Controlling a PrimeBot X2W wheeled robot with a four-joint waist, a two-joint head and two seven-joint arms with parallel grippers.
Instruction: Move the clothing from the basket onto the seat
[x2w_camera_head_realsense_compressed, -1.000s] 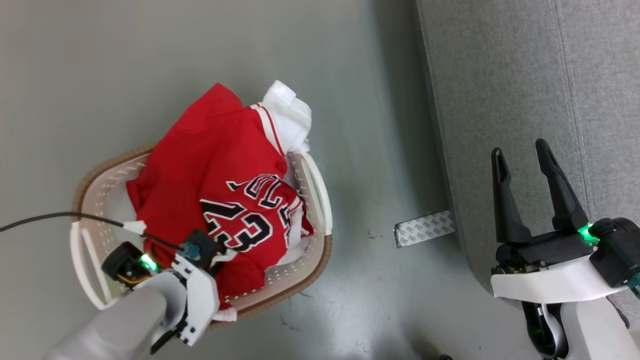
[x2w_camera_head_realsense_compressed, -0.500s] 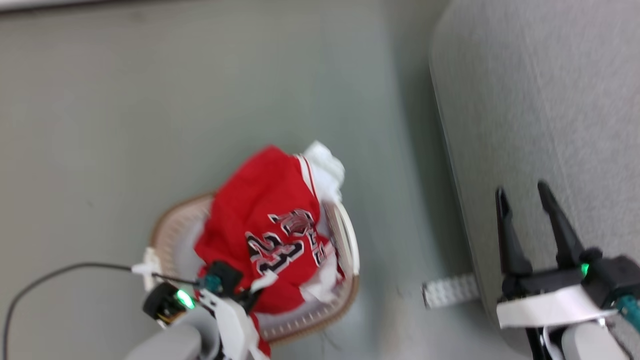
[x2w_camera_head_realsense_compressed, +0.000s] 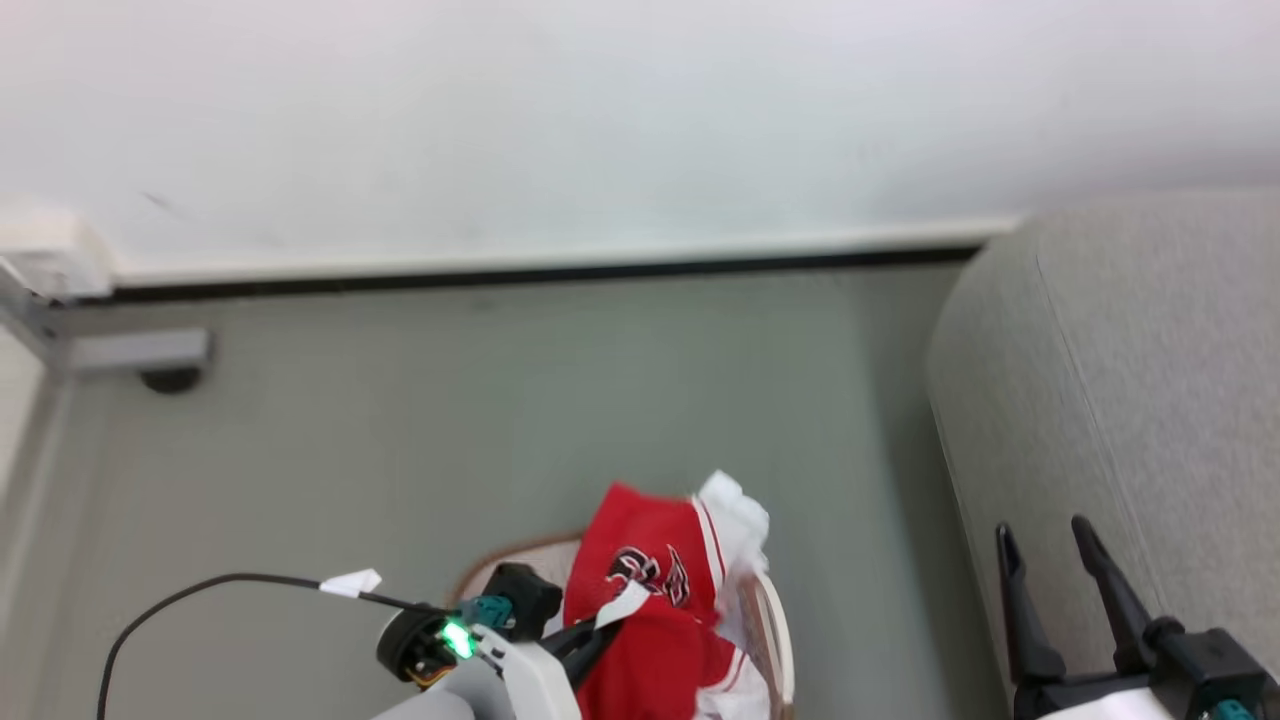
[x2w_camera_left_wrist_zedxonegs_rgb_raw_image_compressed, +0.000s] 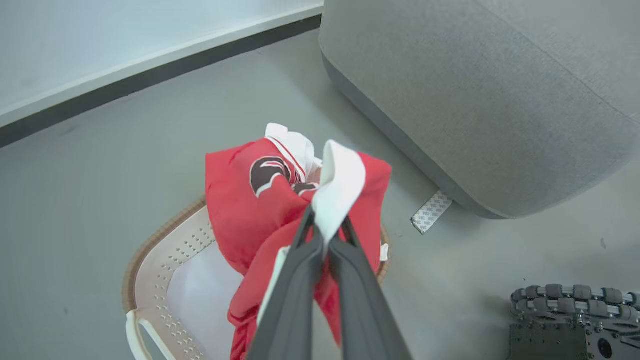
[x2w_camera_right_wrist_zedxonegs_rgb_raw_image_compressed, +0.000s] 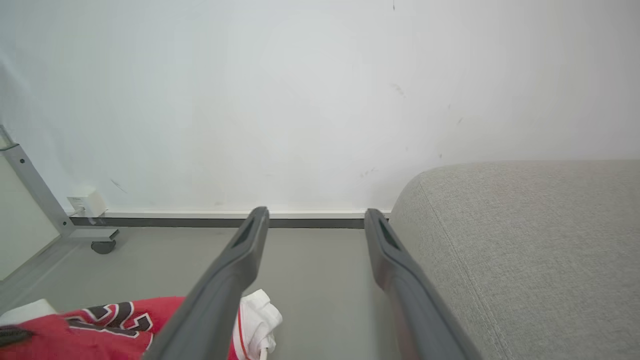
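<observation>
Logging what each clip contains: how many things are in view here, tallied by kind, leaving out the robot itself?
Garments: 2 (red jersey, white garment)
Containers: 1 (basket)
Furniture: 1 (sofa)
Total: 4
</observation>
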